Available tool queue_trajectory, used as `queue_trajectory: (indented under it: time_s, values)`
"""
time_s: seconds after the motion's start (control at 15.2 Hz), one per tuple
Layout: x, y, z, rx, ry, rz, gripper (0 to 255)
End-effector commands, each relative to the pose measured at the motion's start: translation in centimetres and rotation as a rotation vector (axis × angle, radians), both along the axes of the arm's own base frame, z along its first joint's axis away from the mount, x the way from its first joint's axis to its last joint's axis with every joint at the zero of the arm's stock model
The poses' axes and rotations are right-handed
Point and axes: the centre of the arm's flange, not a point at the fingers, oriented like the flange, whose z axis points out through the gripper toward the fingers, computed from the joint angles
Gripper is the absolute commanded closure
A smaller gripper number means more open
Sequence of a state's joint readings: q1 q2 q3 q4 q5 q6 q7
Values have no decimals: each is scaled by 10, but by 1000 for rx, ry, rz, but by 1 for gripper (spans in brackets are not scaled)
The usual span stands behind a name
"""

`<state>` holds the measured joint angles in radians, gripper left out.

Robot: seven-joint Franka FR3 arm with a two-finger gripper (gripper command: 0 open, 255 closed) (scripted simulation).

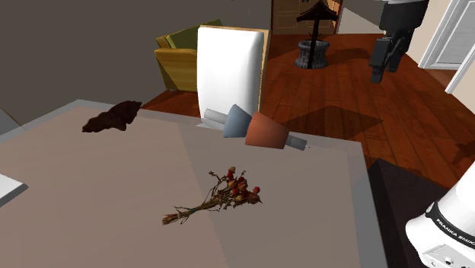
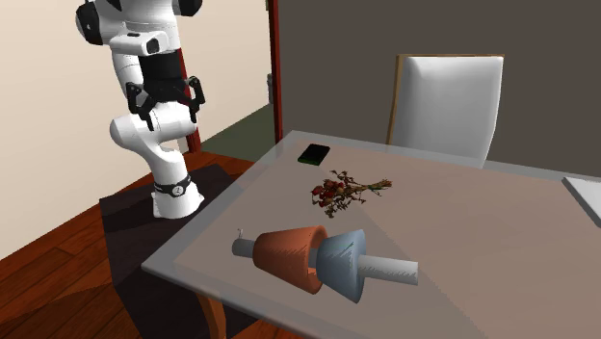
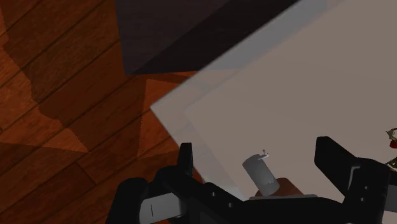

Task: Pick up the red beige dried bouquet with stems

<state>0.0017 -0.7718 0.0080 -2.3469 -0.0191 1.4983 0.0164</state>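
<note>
The dried bouquet (image 1: 226, 194) lies flat on the grey table (image 1: 91, 198), with red and beige buds at one end and thin brown stems at the other. The second exterior view has the bouquet (image 2: 347, 190) near the table's middle. My gripper (image 1: 385, 71) hangs high over the wooden floor, off the table's corner and well away from the bouquet, open with nothing between its fingers. Seen in the second exterior view, the gripper (image 2: 166, 104) is to the left of the table. In the wrist view the gripper (image 3: 254, 147) looks down at the table corner, and the bouquet (image 3: 391, 141) peeks in beyond one finger.
A terracotta cone and a blue-grey cone on a grey rod (image 1: 259, 126) lie near the table edge between gripper and bouquet. A dark flat object (image 1: 113, 116) sits farther along the table. A white chair (image 1: 228, 68) stands behind it. A white sheet (image 2: 584, 197) lies at the table's far side.
</note>
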Motion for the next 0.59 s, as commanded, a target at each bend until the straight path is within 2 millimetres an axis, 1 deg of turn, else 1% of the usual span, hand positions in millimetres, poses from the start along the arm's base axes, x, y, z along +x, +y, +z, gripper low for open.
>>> queue_trajectory:
  time_s: [0.0, 0.53]
  values:
    - [0, 0, 0, 0, 0, 0, 0]
    - [49, 81, -45, -6, -15, 30, 0]
